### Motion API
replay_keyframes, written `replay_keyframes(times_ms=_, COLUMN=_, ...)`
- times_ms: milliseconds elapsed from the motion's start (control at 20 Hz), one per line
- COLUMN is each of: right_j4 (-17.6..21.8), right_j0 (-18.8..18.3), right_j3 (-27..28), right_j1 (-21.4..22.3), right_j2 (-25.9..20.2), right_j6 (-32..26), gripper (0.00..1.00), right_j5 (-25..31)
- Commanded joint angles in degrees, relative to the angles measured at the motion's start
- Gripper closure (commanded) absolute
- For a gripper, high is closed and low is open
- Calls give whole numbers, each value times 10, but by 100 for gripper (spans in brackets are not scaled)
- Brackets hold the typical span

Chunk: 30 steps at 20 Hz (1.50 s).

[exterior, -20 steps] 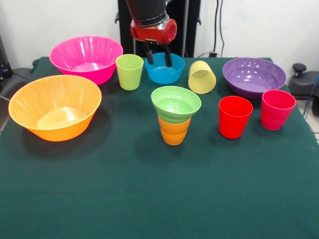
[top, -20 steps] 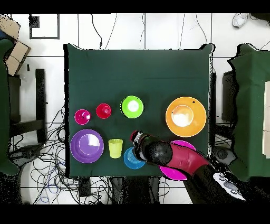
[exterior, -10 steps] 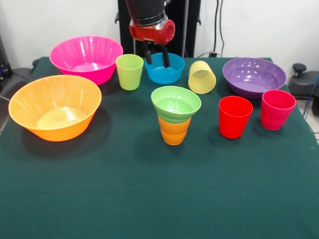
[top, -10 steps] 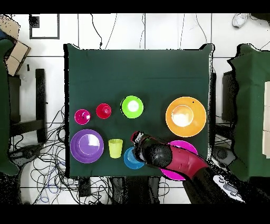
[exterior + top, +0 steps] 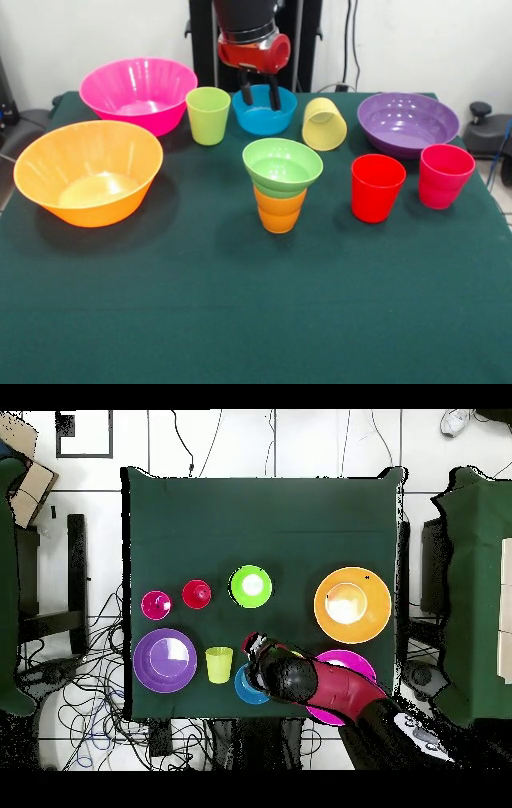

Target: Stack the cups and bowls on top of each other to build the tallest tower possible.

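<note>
My gripper (image 5: pixel 260 94) hangs open over the small blue bowl (image 5: pixel 264 114), one finger near each side of the bowl's inside, holding nothing. In front of it stands the tower: a light green bowl (image 5: pixel 282 166) sitting on the ribbed orange cup (image 5: pixel 279 211). A lime green cup (image 5: pixel 208 115) stands just left of the blue bowl. To its right, the pale yellow cup (image 5: pixel 324 124) lies tilted. The red cup (image 5: pixel 377 187) and the pink-red cup (image 5: pixel 445 175) stand upright at the right. From overhead the arm covers most of the blue bowl (image 5: pixel 242 687).
The large pink bowl (image 5: pixel 138 92) is at the back left, with the large orange bowl (image 5: pixel 88 170) in front of it. The purple bowl (image 5: pixel 408 120) sits at the back right. Green cloth covers the table (image 5: pixel 256 320).
The gripper has shifted slightly to the right over the blue bowl and stays open. The cups and bowls have not moved.
</note>
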State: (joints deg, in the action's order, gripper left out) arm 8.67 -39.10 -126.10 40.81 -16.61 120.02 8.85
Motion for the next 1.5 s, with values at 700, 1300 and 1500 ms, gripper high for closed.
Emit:
replay_keyframes(times_ms=700, right_j4=-22, right_j0=36, right_j3=-2, right_j1=-55, right_j2=22, right_j6=108, gripper=0, right_j5=-69)
replay_keyframes(times_ms=1300, right_j4=-25, right_j0=48, right_j3=4, right_j1=-76, right_j2=29, right_j6=112, gripper=0, right_j5=-90)
replay_keyframes(times_ms=1500, right_j4=-26, right_j0=51, right_j3=4, right_j1=-77, right_j2=31, right_j6=112, gripper=0, right_j5=-91)
